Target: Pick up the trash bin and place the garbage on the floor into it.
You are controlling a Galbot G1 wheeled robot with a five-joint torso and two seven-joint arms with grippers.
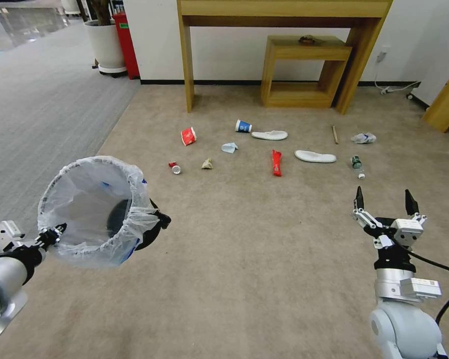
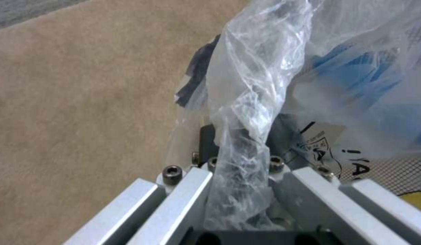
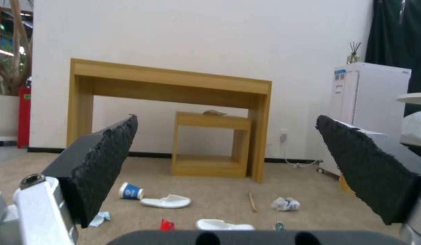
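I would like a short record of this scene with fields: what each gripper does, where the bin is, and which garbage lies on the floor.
left gripper: shut on the trash bin's bag-covered rim, holding the bin above the floor
trash bin: tilted, mouth toward the camera
right gripper: jaws open, empty, raised above the floor
floor: beige carpet
garbage near the bin: red cup, small red piece, crumpled paper
garbage in the middle: blue cup, red wrapper, two slippers
garbage nearest the right gripper: plastic bottle, wooden stick
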